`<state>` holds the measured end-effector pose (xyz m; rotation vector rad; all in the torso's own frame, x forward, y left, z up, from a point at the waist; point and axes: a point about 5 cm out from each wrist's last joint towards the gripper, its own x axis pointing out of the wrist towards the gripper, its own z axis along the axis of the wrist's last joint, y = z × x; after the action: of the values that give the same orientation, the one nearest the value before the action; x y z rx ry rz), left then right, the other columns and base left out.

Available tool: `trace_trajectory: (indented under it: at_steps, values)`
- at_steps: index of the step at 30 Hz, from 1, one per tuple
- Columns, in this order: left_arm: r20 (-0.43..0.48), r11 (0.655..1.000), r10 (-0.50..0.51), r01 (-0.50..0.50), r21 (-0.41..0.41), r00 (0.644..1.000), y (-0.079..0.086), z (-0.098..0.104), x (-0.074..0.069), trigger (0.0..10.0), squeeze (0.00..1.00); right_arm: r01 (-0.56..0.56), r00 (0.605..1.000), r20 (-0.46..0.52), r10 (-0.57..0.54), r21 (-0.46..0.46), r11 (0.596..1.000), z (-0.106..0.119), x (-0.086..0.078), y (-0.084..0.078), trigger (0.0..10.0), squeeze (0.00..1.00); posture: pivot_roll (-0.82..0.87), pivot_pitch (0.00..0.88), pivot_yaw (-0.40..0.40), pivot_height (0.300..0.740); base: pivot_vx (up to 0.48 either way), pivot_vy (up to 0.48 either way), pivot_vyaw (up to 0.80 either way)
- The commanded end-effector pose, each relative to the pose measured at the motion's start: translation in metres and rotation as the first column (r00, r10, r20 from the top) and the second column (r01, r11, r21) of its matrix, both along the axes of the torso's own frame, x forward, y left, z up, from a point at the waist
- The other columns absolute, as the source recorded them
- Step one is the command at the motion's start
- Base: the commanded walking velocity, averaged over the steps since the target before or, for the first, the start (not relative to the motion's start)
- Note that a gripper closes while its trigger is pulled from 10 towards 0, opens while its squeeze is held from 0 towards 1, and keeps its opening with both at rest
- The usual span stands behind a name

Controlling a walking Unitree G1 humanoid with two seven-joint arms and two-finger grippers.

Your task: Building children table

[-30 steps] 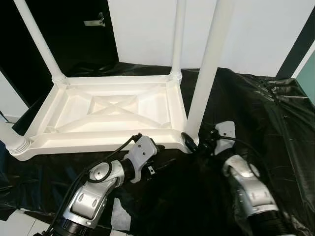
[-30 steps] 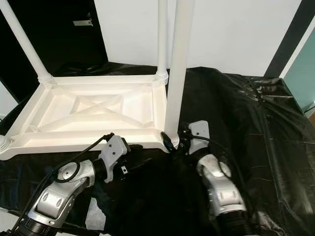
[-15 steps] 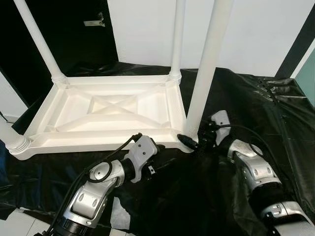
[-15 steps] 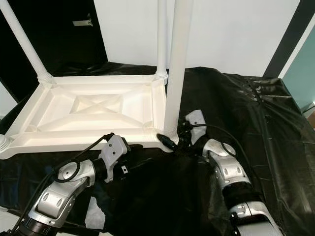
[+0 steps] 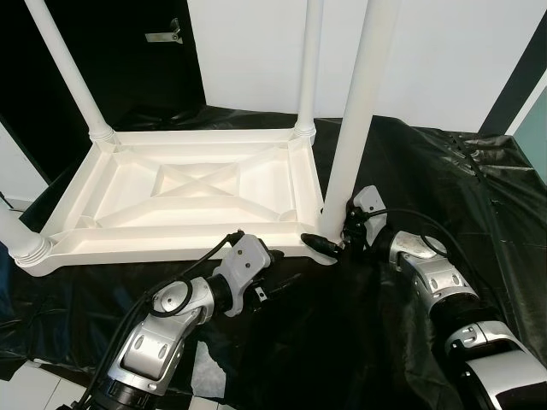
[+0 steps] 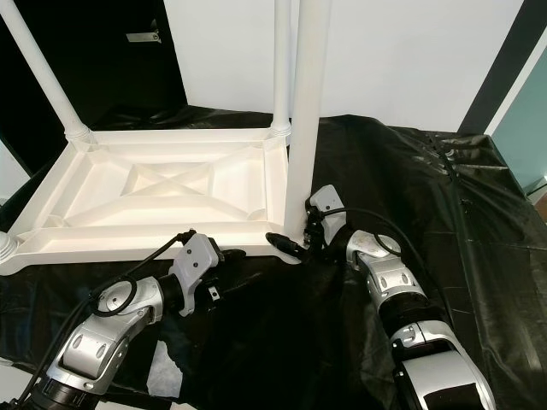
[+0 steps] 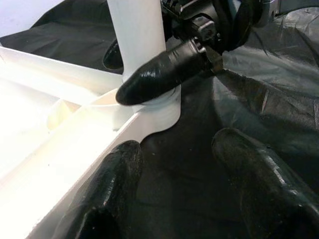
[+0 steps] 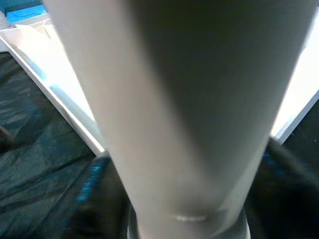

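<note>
Lying upturned on black sheeting, white children's table; right end effector clamped round near leg base; left end effector fingers apart, just beside table edge.

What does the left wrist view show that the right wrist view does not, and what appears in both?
Left wrist view: the open left gripper over crinkled black plastic sheeting, and one finger of the right gripper against the base of the round white plastic table leg.
Right wrist view: that leg's shaft up close, between the right gripper's dark, blurred fingers.
Both: the leg, the upturned white plastic tabletop and the sheeting.
</note>
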<state>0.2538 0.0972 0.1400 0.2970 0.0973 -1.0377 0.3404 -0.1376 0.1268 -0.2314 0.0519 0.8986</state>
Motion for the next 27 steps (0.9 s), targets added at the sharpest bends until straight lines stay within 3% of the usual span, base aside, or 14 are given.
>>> trace_trajectory:
  at_steps: [1,8,9,16,17,19,22,26,27]
  values:
    - [0.005,1.000,0.029,-0.029,0.006,1.000,0.002,-0.002,-0.001,10.0,0.00,0.005,1.000,-0.023,-0.006,-0.018,1.000,-0.007,-0.003,-0.004,0.0,0.00,0.04,0.000,-0.036,0.740,0.000,0.000,0.00]
    - [-0.005,1.000,0.018,-0.018,0.007,1.000,0.000,-0.004,-0.003,10.0,0.00,0.084,0.996,-0.021,-0.084,-0.003,0.996,-0.013,-0.004,-0.007,0.0,0.00,0.04,0.000,-0.033,0.740,0.000,0.000,0.00]
    - [-0.005,1.000,0.014,-0.014,0.007,1.000,0.000,-0.004,-0.003,10.0,0.00,0.119,0.993,-0.018,-0.120,-0.013,0.993,-0.014,-0.004,-0.008,10.0,0.00,0.03,0.000,-0.035,0.740,0.000,0.000,0.00]
    - [-0.007,1.000,0.009,-0.009,0.006,1.000,-0.001,-0.004,-0.003,10.0,0.00,0.236,0.972,0.016,-0.236,-0.033,0.971,-0.017,-0.004,-0.010,10.0,0.00,0.03,0.000,-0.036,0.740,0.000,0.000,0.00]
    - [-0.008,1.000,0.006,-0.006,0.005,1.000,-0.002,-0.005,-0.004,10.0,0.00,0.339,0.941,0.006,-0.339,-0.023,0.941,-0.021,-0.003,-0.014,10.0,0.00,0.03,0.000,-0.039,0.740,0.000,0.000,0.00]
    - [-0.008,1.000,0.005,-0.005,0.005,1.000,-0.002,-0.005,-0.004,10.0,0.00,0.375,0.927,-0.008,-0.375,-0.015,0.927,-0.022,-0.003,-0.015,10.0,0.00,0.03,0.000,-0.038,0.740,0.000,0.000,0.00]
    - [-0.008,1.000,0.005,-0.005,0.005,1.000,-0.002,-0.005,-0.005,10.0,0.00,0.491,0.871,-0.043,-0.490,0.013,0.871,-0.027,-0.006,-0.013,10.0,0.00,0.03,0.000,-0.037,0.740,0.000,0.000,0.00]
    - [-0.010,1.000,0.002,-0.002,0.007,1.000,-0.001,-0.005,-0.005,10.0,0.00,0.610,0.791,-0.077,-0.606,0.040,0.791,-0.031,-0.011,-0.008,10.0,0.00,0.03,0.000,-0.039,0.740,0.000,0.000,0.00]
    - [-0.010,1.000,0.002,-0.002,0.008,1.000,-0.001,-0.005,-0.005,10.0,0.00,0.657,0.754,-0.087,-0.652,0.053,0.752,-0.032,-0.014,-0.003,10.0,0.00,0.03,0.000,-0.041,0.740,0.000,0.000,0.00]
